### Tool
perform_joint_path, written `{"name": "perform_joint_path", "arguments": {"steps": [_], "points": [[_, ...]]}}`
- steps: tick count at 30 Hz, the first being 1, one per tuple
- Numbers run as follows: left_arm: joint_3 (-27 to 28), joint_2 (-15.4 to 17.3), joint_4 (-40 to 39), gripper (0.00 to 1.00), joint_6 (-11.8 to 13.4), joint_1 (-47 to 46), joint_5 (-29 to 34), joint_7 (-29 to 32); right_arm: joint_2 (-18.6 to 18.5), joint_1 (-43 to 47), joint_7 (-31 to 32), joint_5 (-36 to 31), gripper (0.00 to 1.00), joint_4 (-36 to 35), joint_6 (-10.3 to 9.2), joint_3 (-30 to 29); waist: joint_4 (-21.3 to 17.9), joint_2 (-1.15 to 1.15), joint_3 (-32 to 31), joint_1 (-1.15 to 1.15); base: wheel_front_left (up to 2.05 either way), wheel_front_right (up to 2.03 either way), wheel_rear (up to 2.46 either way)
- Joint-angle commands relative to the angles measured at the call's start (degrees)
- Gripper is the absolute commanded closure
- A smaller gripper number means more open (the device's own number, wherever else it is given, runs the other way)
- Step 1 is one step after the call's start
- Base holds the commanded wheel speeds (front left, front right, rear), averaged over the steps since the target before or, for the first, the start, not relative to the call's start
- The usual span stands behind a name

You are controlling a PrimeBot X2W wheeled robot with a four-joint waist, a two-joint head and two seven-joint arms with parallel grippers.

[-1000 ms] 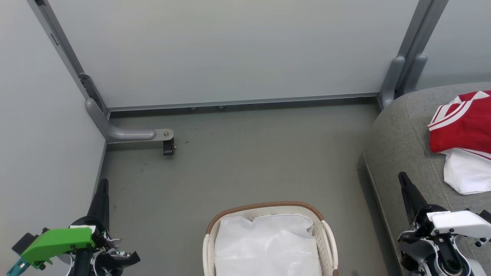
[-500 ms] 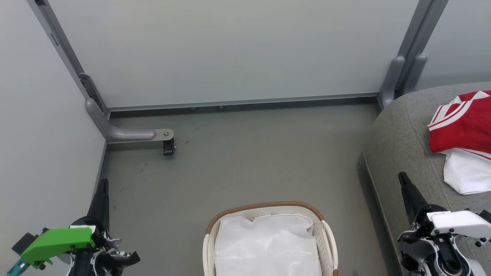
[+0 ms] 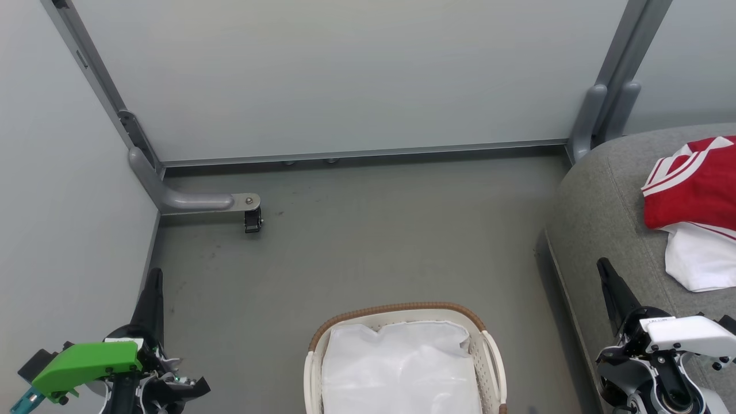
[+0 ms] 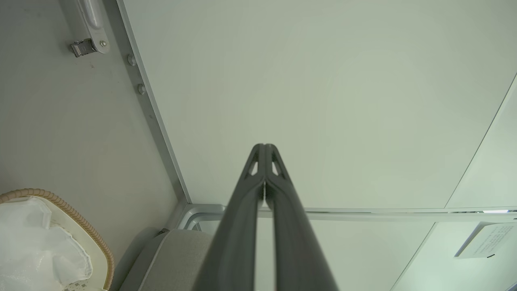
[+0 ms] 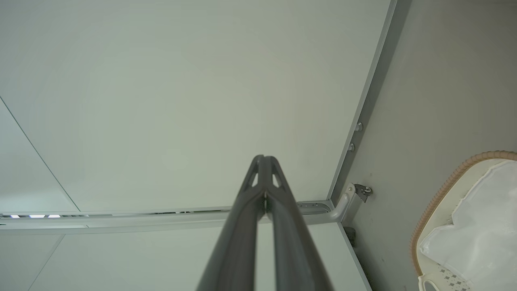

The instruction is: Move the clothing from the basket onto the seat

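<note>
in head view, clothing (image 3: 693, 190) on the seat (image 3: 604, 195)

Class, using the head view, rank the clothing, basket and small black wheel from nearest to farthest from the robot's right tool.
1. Clothing, on the seat, just right of the right tool.
2. Basket, lower centre.
3. Wheel, upper left, near the corner.

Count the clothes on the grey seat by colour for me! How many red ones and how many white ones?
Red garment: 1
White garment: 1
Total: 2, both lying on the seat, touching each other.
</note>
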Motion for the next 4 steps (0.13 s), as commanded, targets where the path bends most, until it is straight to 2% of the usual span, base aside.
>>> {"name": "perform_joint_path", "arguments": {"steps": [1,4], "points": [[-0.02,0.36,-0.07,1.0,-0.19,-0.73,-0.18,0.17,-0.3,-0.37,0.06,0.21,1.0,-0.17,-0.04,-0.09,0.0,0.0,0.0,0.0,0.0,0.0,0.0],[-0.02,0.36,-0.07,1.0,-0.19,-0.73,-0.18,0.17,-0.3,-0.37,0.06,0.21,1.0,-0.18,-0.04,-0.09,0.0,0.0,0.0,0.0,0.0,0.0,0.0]]}}
